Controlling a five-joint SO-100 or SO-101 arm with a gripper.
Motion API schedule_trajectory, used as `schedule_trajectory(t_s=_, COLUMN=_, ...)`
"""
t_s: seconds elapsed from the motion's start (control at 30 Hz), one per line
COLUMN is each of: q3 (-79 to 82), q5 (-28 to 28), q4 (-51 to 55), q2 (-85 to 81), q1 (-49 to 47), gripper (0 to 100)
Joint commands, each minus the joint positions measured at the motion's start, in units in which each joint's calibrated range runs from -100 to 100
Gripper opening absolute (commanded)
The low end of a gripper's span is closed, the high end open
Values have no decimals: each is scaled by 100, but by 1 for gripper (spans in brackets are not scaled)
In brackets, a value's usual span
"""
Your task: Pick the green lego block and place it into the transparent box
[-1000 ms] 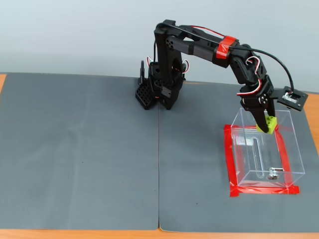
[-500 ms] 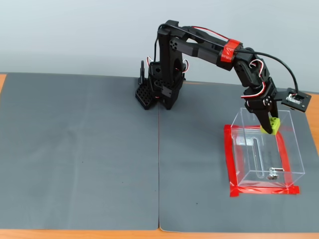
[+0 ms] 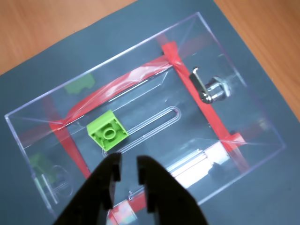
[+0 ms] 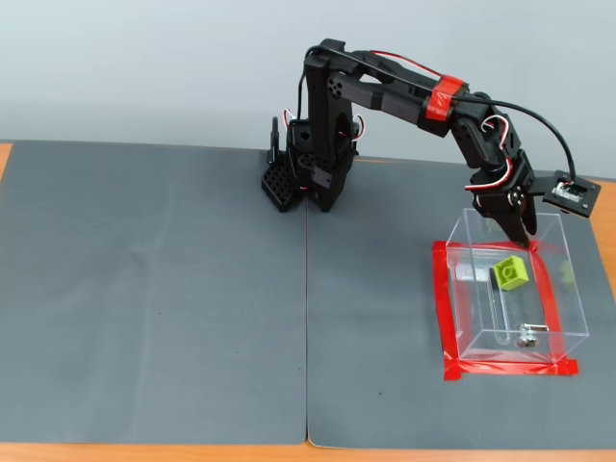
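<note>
Block (image 3: 108,131) lies inside the box (image 3: 262,117), on the floor beside the slot, tilted, one corner toward the camera. Wrist view shows a round ring on its upper face rather than four studs, so it may be resting underside-up; cannot be sure. Fixed view agrees: block (image 4: 511,274) sits within the clear walls, box (image 4: 462,318) ringed by red tape (image 4: 445,318) on the grey mat (image 4: 154,289).

Gripper (image 3: 126,169) hovers above the box, jaws empty with a narrow gap between them, not touching the block. In the fixed view the gripper (image 4: 523,234) hangs over the box's far edge.

Handling, by judgement: block is light, rigid, smooth hard plastic; likely to slip if pinched on corners. Best taken across two flat opposite sides. Box walls thin, may flex or shift if knocked.

Metal lock piece (image 3: 208,89) in the box. No writing or brand legible anywhere.
</note>
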Motion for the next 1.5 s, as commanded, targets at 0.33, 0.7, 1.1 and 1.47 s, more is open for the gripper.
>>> schedule_trajectory(t_s=0.33, q3=29, q5=27, q4=4, q2=-1655, q1=1836, gripper=2)
schedule_trajectory(t_s=0.7, q3=2100, q5=27, q4=4, q2=-4639, q1=4791, gripper=2)
schedule_trajectory(t_s=1.1, q3=3774, q5=27, q4=-82, q2=-6385, q1=5149, gripper=2)
schedule_trajectory(t_s=1.47, q3=5583, q5=27, q4=-82, q2=-8208, q1=5171, gripper=2)
